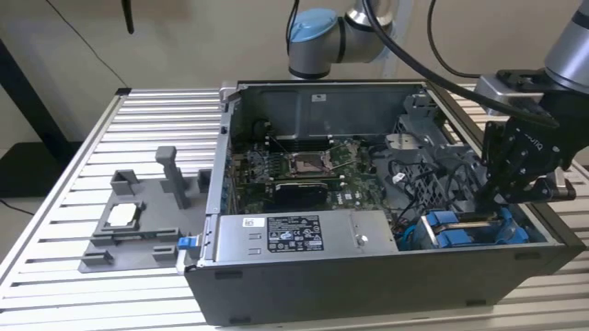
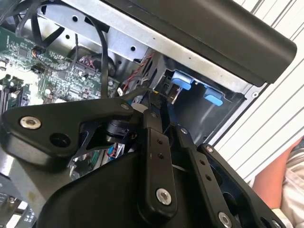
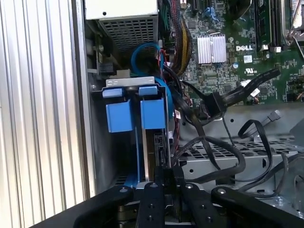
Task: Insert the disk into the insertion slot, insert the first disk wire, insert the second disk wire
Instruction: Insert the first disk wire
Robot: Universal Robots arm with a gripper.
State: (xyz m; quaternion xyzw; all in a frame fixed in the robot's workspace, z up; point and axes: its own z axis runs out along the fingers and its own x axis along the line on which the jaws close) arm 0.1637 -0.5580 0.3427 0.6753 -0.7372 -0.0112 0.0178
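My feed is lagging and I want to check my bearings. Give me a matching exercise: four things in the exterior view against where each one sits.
Things:
1. gripper
2. power supply box
3. fixture tray
4. motherboard

Places:
A. on the slatted table, to the exterior view's left of the case
B. just above the blue-trimmed insertion slot
C. green, flat on the bottom inside the case
D. along the case's near edge, white sticker on top

Pairs: 1-B, 2-D, 3-A, 4-C
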